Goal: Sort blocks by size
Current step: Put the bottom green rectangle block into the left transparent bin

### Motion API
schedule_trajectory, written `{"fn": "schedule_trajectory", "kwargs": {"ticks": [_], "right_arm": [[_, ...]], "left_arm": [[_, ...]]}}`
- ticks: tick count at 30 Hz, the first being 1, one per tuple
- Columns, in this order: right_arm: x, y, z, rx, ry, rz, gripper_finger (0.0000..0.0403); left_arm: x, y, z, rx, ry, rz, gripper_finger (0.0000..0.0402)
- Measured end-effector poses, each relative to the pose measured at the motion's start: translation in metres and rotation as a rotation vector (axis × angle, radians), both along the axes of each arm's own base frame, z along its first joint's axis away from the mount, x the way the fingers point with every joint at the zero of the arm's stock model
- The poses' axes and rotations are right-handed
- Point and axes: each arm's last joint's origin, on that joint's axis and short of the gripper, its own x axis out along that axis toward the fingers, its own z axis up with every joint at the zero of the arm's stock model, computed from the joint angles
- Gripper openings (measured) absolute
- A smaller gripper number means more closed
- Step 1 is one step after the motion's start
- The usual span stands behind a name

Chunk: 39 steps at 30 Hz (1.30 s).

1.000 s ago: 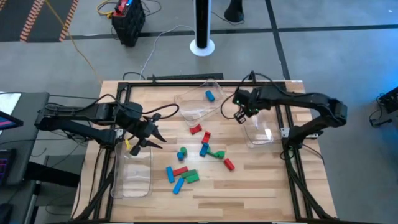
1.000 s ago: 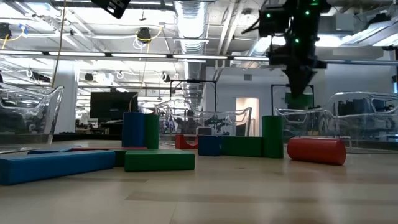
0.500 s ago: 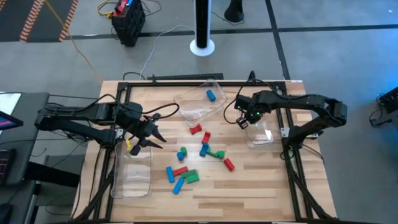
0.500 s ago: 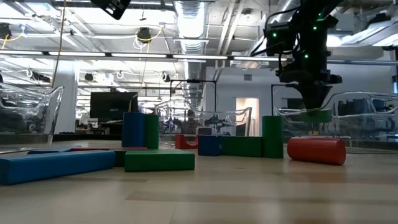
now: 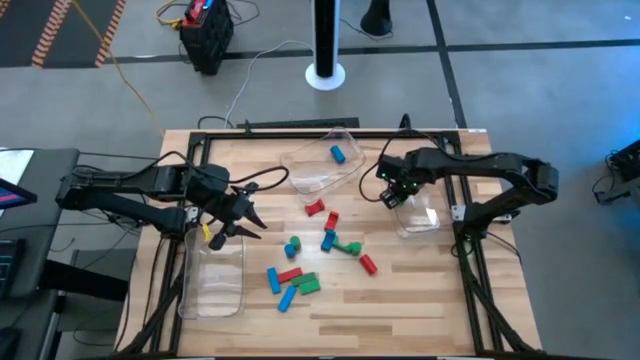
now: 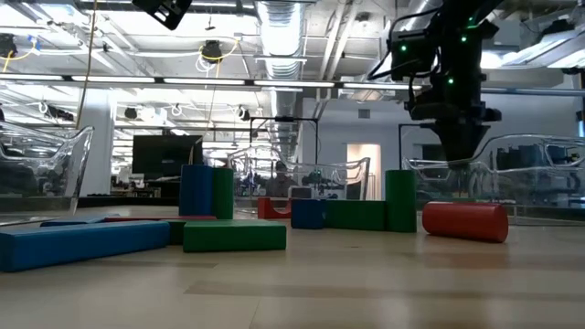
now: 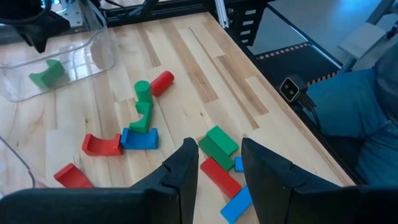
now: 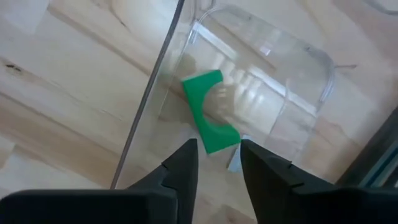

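My right gripper (image 8: 217, 163) is open just above the clear right tray (image 5: 425, 218). A green arch-shaped block (image 8: 210, 119) lies on the tray's floor below its fingertips, apart from them. This block also shows in the left wrist view (image 7: 46, 73). Several red, green and blue blocks (image 5: 325, 245) lie scattered on the table's middle. One blue block (image 5: 338, 153) lies in the far tray (image 5: 310, 170). My left gripper (image 7: 219, 168) is open and empty above the table (image 5: 245, 215), left of the scattered blocks.
A third clear tray (image 5: 213, 280) lies at the near left, under my left arm. A black frame (image 5: 300, 133) runs along the table's edges. In the low view a red cylinder (image 6: 464, 221) and a long blue bar (image 6: 82, 242) lie nearest the camera.
My right gripper has gone toward the table's near edge and down into the right tray with the green block at its fingertips. The block now lies on the tray's floor, free of the fingers.
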Motion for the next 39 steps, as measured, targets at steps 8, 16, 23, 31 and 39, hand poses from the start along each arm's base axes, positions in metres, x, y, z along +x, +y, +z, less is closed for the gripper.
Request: {"fn": "schedule_trajectory", "kwargs": {"ticks": [8, 16, 23, 31, 39], "right_arm": [[0.005, 0.017, 0.021, -0.097, -0.177, 0.071, 0.0153], [0.016, 0.058, 0.044, -0.181, -0.395, 0.359, 0.0151], [0.047, 0.122, 0.045, -0.209, -0.602, 0.731, 0.0159], [0.092, 0.2, 0.004, -0.2, -0.787, 1.034, 0.0173], [0.125, 0.231, -0.047, -0.19, -0.763, 1.112, 0.0166]], "left_arm": [[-0.001, 0.0, -0.002, 0.003, 0.018, -0.002, 0.0119], [-0.001, 0.0, -0.002, 0.0, 0.021, 0.0, 0.0119], [-0.002, 0.0, -0.003, 0.001, 0.041, 0.0, 0.0119], [0.004, 0.0, -0.008, 0.001, 0.073, 0.0, 0.0119], [0.015, 0.0, -0.016, -0.004, 0.115, 0.004, 0.0119]]}}
